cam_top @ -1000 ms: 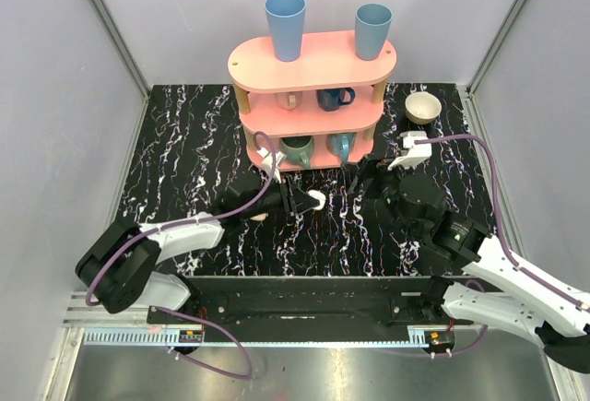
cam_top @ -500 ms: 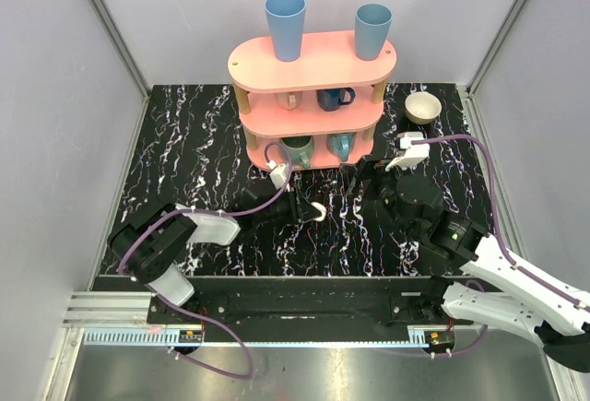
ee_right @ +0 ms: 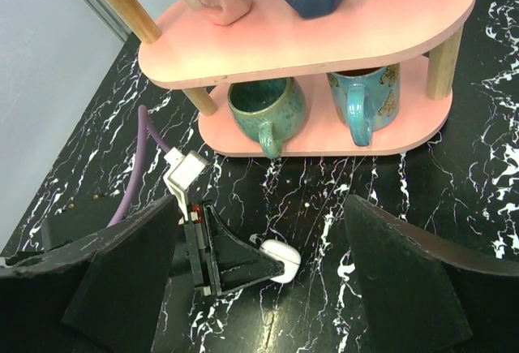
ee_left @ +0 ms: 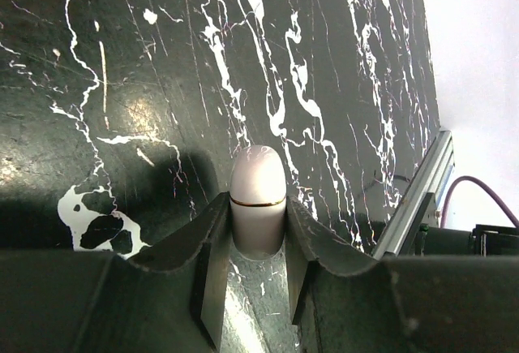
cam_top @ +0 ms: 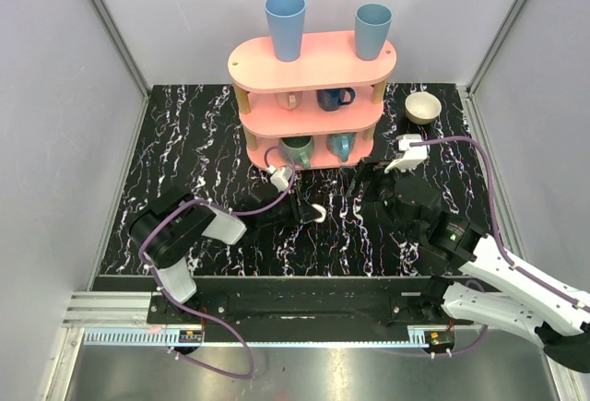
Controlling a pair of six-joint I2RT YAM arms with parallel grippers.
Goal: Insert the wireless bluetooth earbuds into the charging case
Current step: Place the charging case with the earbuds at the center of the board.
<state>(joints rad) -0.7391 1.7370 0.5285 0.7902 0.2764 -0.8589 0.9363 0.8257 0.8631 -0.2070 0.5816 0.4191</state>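
My left arm has folded in. Over the last second its elbow swings from the near left corner toward the middle of the near edge, and the left gripper (cam_top: 309, 211) comes back a little toward me with it. It is clamped on the case (ee_left: 258, 199), which pokes out past the fingertips with its lid shut along the seam. The case sits low over the table (cam_top: 184, 143), nearer the near edge than the far edge. I judge this as bringing the case to a handier spot, but nothing can go in while the lid is closed.

The right gripper (cam_top: 366, 176) has barely moved. It hangs just right of the case, jaws spread wide and carrying nothing.

I cannot find the earbuds in any view, and whether they are hidden or already in the case I cannot tell.

Farther off, the rack (cam_top: 313, 64) stands at the middle of the far edge. A green mug (ee_right: 268, 109) and a blue mug (ee_right: 361, 101) sit on its lowest deck, close behind both grippers, so a swing that way risks a knock. A bowl (cam_top: 423, 107) sits by the far right corner, and 2 cups (cam_top: 285, 25) top the rack.
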